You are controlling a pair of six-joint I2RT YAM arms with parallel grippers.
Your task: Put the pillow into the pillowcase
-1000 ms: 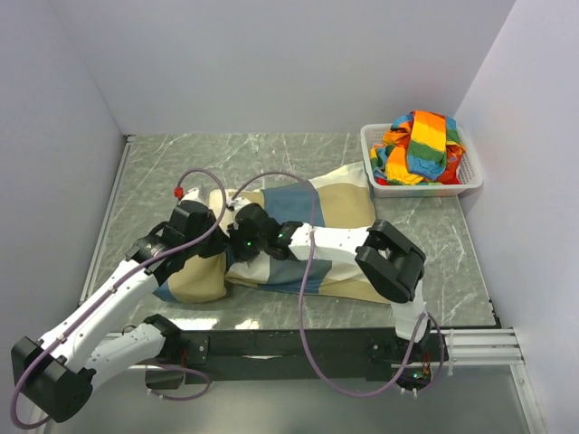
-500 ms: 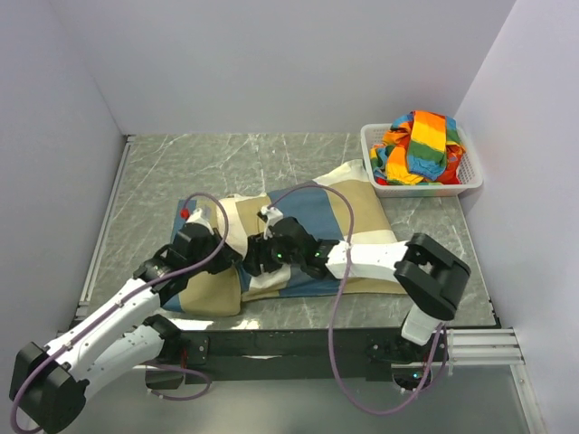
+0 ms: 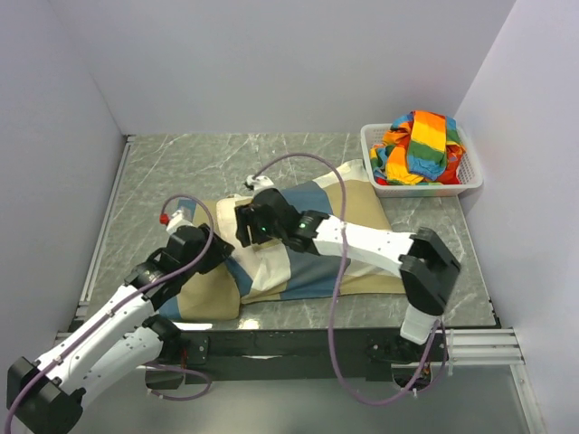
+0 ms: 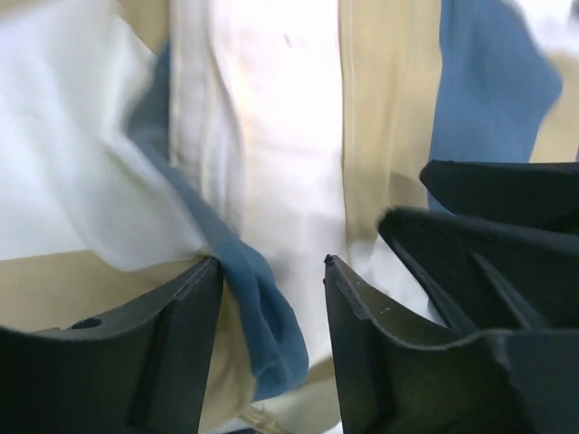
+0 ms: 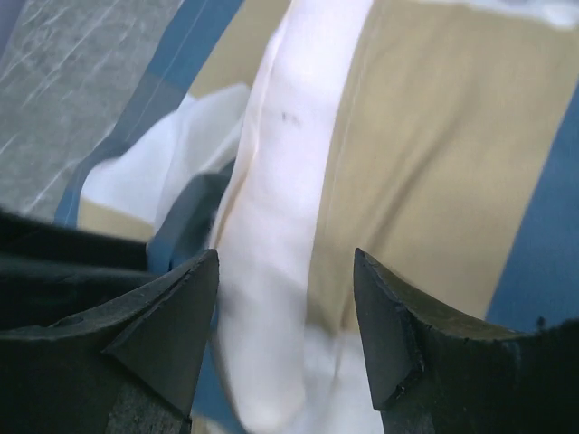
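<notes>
The pillowcase (image 3: 317,226), in blue, tan and off-white blocks, lies plump across the middle of the table. The pillow does not show apart from the case's own pale blocks. My left gripper (image 3: 217,246) sits at the case's near-left end. In the left wrist view it (image 4: 271,262) is open, and a loose blue fold of pillowcase (image 4: 262,307) lies between the fingers, against the left one. My right gripper (image 3: 244,221) hovers over the case's left part. In the right wrist view it (image 5: 286,255) is open above the off-white and tan pillowcase (image 5: 425,154), holding nothing.
A white basket (image 3: 470,181) with a rainbow-striped cloth (image 3: 421,140) stands at the back right corner. White walls close in the grey marble table (image 3: 181,163) on the left, back and right. Purple cables loop over both arms.
Both grippers have opened and let go of the pillowcase. The right gripper has moved back over the case's left part; the left gripper has sunk a little. The case now lies flatter.
</notes>
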